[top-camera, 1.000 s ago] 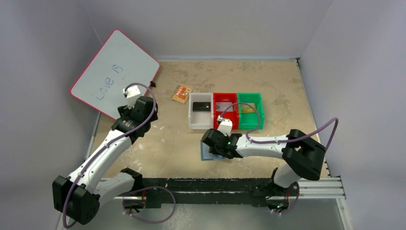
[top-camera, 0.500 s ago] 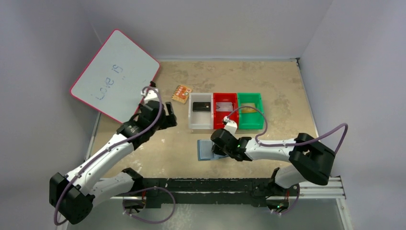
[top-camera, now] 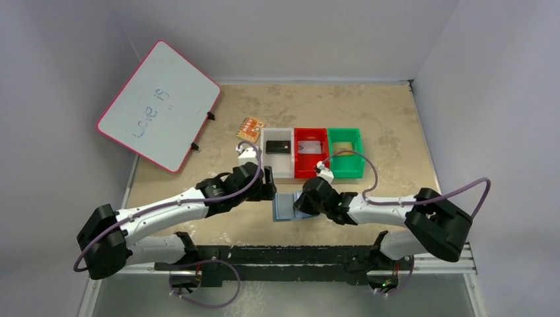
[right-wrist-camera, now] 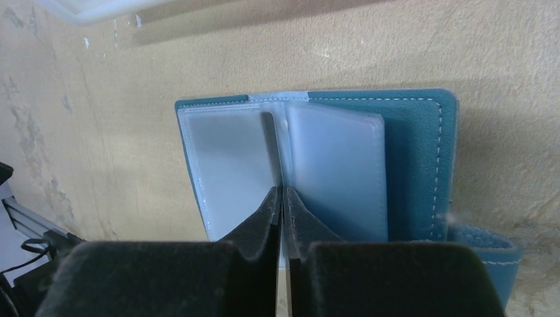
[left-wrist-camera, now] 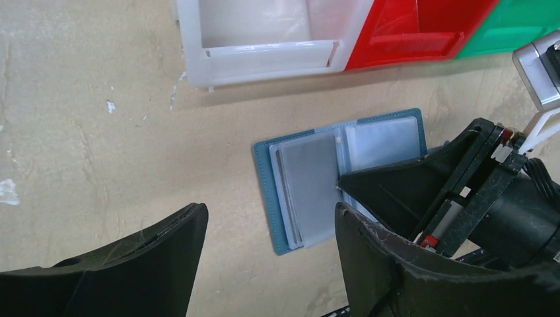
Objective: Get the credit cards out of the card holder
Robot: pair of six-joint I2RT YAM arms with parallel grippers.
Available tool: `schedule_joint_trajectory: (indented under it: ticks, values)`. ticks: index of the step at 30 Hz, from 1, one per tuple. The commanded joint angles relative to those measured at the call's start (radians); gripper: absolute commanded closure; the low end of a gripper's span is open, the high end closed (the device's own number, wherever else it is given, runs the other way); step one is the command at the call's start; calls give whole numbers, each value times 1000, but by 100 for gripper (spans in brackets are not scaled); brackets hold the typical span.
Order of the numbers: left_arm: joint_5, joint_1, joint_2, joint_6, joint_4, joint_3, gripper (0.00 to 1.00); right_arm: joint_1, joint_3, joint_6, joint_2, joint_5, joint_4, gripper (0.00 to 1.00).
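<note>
The holder (top-camera: 285, 206) lies open and flat on the desk (top-camera: 383, 119), with its pale clear sleeves facing up inside the teal cover (right-wrist-camera: 409, 165). In the left wrist view, the sleeve (left-wrist-camera: 310, 188) towards the left arm looks grey, while the one beside it is paler. Whether a card sits in either cannot be told.

The right pincer (right-wrist-camera: 282, 198) comes down on the holder from its right side. Its fingers are pressed together, and the tips rest on the fold between the two sleeves. It is not clear whether a thin leaf is caught between them. From above, this pincer (top-camera: 304, 205) covers the holder's right half.

The left pincer (left-wrist-camera: 269, 218) hangs spread wide above the holder's left edge, one finger on either side of it, not touching. From above it (top-camera: 269, 185) sits just left of the holder.

Just behind the holder stands a white bin (top-camera: 277, 173) with a black card (top-camera: 278, 146) in it. A red bin (top-camera: 305, 173) touches the white bin's right side, and a green bin (top-camera: 345, 173) follows it. The red one holds something pale grey and the green one something yellowish.

An orange square (top-camera: 251, 129) lies behind and to the left of the holder. A whiteboard (top-camera: 158, 105) leans well beyond that, at the far left.
</note>
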Motion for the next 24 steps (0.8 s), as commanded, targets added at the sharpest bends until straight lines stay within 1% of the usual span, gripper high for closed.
schedule_joint_trajectory:
  ticks: [1,3,5,7,9,10,12,16,19,21,24]
  values:
    - [-67,-26,4,-77,73,-8,30,0,-23,-53,-47,12,-58,88]
    - [-99,-27,-8,-93,55,-9,30,0,2,-96,-83,49,-79,77]
    - [-136,-26,-19,-102,28,-6,30,2,26,-127,-115,63,-112,67]
    - [-177,-26,-33,-115,-7,-1,30,6,48,-162,-137,71,-128,61]
    - [-218,-26,-47,-128,-43,5,30,25,75,-182,-144,89,-149,56]
    - [-238,-26,-55,-135,-59,9,29,45,95,-181,-135,112,-171,54]
    - [-265,-27,-64,-143,-83,14,29,97,146,-175,-95,161,-237,46]
    - [-284,-27,-76,-154,-107,18,29,191,285,-83,55,286,-449,38]
    - [-288,-27,-81,-161,-115,18,29,241,373,-19,160,349,-581,36]
    - [-289,-27,-85,-162,-120,19,29,271,415,2,202,384,-629,35]
    - [-294,-25,-91,-163,-127,19,29,294,449,19,217,403,-659,34]
